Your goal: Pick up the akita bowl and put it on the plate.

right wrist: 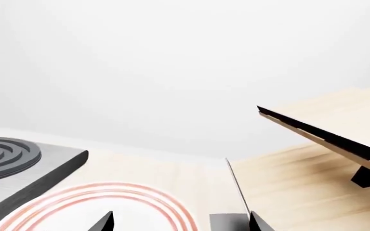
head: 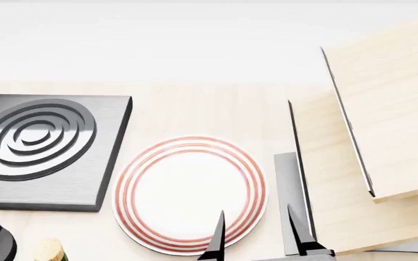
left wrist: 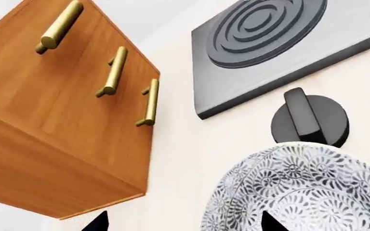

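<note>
In the left wrist view the akita bowl (left wrist: 307, 192), white with a dense grey-black floral pattern, rests on the pale counter just below a black knob (left wrist: 310, 118). My left gripper (left wrist: 183, 226) is open: one fingertip overlaps the bowl's near wall and the other is over bare counter beside it. The bowl and left gripper are out of the head view. The plate (head: 191, 193), white with thin red rings, lies flat to the right of the stove burner. My right gripper (head: 256, 239) hangs open over the plate's right front edge, empty. The plate (right wrist: 101, 207) also shows in the right wrist view under that gripper (right wrist: 181, 225).
A dark square stove burner (head: 45, 149) with raised rings sits left of the plate. A wooden cabinet (left wrist: 63, 110) with brass handles stands close by the bowl. Pale wooden panels (head: 383, 109) and a grey slab (head: 289, 196) rise right of the plate. A cork-topped object (head: 49, 250) is at the front left.
</note>
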Tool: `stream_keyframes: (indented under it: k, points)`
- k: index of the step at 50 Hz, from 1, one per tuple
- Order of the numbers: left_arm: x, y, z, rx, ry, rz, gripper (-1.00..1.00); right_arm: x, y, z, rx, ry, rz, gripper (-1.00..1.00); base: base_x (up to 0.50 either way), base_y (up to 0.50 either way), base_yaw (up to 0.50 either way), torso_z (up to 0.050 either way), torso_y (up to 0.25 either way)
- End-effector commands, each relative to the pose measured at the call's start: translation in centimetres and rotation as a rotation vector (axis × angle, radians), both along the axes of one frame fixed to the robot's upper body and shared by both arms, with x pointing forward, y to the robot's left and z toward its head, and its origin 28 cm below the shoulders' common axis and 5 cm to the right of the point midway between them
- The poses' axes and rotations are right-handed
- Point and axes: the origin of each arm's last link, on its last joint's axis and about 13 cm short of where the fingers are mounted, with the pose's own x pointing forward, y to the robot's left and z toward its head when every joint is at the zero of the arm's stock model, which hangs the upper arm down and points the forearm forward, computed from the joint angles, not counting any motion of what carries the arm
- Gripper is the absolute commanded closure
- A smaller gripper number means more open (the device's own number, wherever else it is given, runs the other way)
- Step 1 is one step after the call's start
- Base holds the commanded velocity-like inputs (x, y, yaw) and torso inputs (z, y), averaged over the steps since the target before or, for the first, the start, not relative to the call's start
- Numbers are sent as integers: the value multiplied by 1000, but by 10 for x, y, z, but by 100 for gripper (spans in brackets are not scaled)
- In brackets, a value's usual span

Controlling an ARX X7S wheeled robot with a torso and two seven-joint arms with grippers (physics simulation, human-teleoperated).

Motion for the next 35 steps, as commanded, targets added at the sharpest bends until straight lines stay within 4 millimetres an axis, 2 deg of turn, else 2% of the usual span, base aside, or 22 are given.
stream_keyframes:
  k: [1, 11, 12, 17, 35]
  points:
    - [-15, 0, 1, -90, 164, -68, -100, 1, 1, -4, 6, 10, 1, -100, 0, 0, 0, 0, 0]
    - [-21, 12, 0, -171, 221, -14, -100, 1, 0, -8, 10, 23, -2, -100, 0, 0, 0, 0, 0]
    - [-18, 20, -6, -193, 231, -12, -100, 1, 0, -8, 10, 23, -4, -100, 0, 0, 0, 0, 0]
    - [-16, 30, -16, -201, 243, -10, -100, 1, 1, -9, 8, 26, -1, -100, 0, 0, 0, 0, 0]
    - [-18, 29, -20, -253, 287, 17, -100, 1, 1, -14, 9, 39, -3, -100, 0, 0, 0, 0, 0]
